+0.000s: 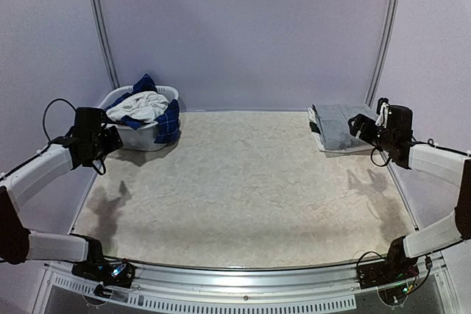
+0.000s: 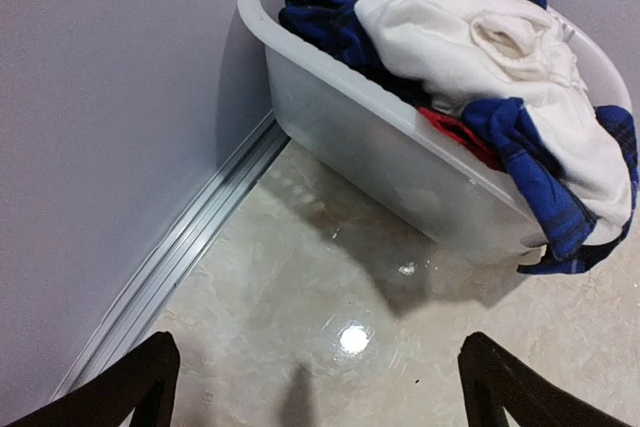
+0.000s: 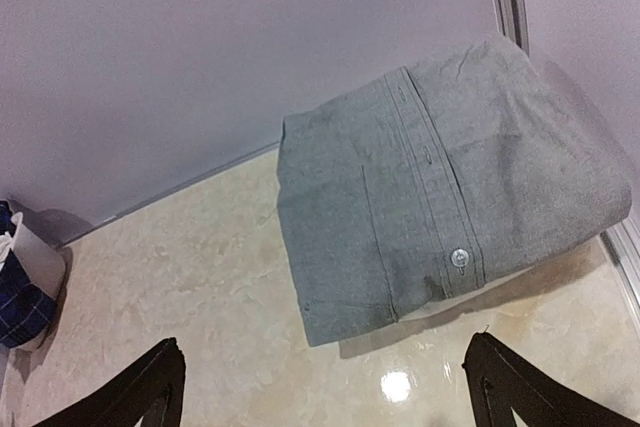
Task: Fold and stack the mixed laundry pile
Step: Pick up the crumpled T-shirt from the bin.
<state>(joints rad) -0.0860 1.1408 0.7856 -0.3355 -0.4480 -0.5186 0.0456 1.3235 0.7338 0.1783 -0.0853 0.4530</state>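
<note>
1 folded grey shirt point(image 1: 335, 126) lies upper right, the mixed laundry pile point(image 1: 143, 108) fills the basket point(image 1: 125, 137) upper left, and the left gripper point(image 2: 315, 367) and right gripper point(image 3: 325, 367) both gape empty, so fetching another garment looks next.

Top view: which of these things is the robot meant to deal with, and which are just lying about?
Job:
mixed laundry pile, far left corner
folded grey shirt, far right, apparently already done

Lying about:
white plastic basket holding the pile
table
metal wall rail
</note>
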